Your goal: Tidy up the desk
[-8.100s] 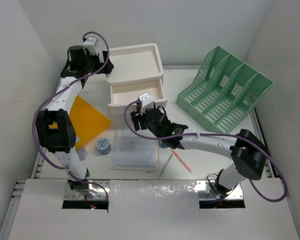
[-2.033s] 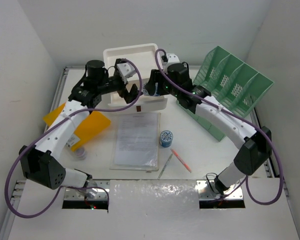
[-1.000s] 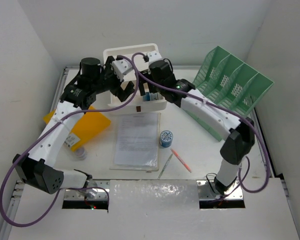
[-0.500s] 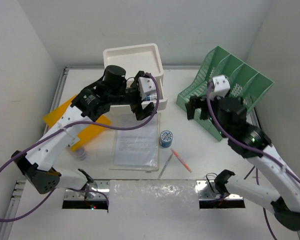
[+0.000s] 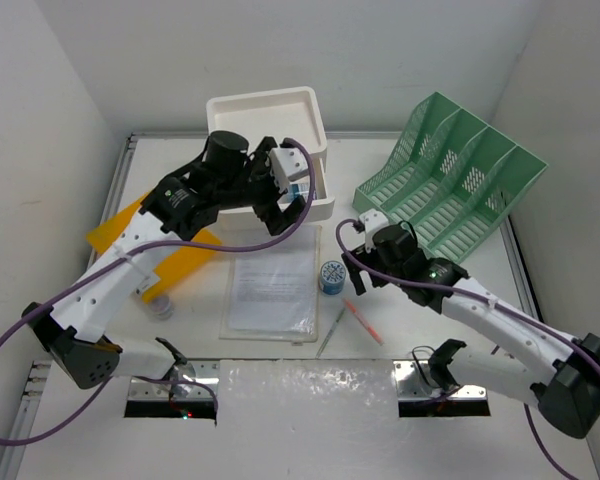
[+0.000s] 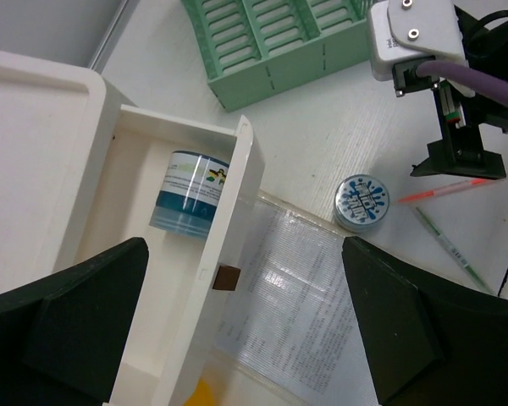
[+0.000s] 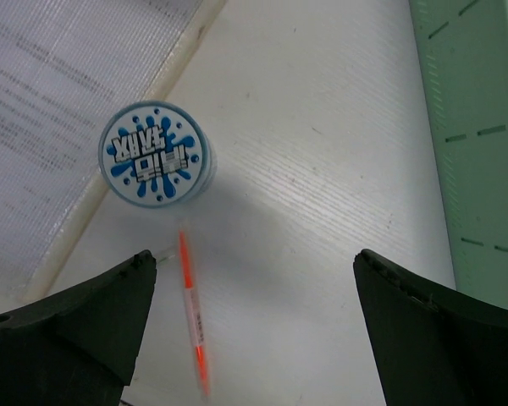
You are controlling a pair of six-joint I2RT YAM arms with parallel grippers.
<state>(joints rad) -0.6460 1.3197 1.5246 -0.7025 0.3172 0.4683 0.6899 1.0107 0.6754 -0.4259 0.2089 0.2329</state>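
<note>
Hovering over open drawer [image 5: 323, 205] at box [image 5: 265, 115] front: left gripper [image 5: 292, 207], jaws wide apart, empty. Right gripper [image 5: 357, 272] front-right of box, over tin [image 5: 331, 275], jaws spread, empty. Desk [image 5: 345, 170] lies under box, spans view.

Left wrist: jar [image 6: 189, 193] inside box drawer; fingers [image 6: 76, 321] well apart.

Right wrist: pen [image 7: 192, 317] just beside tin; fingers [image 7: 76, 330] apart.

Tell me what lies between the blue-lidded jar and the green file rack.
Only bare desk lies between the blue-lidded jar and the green file rack, seen in the right wrist view.
</note>
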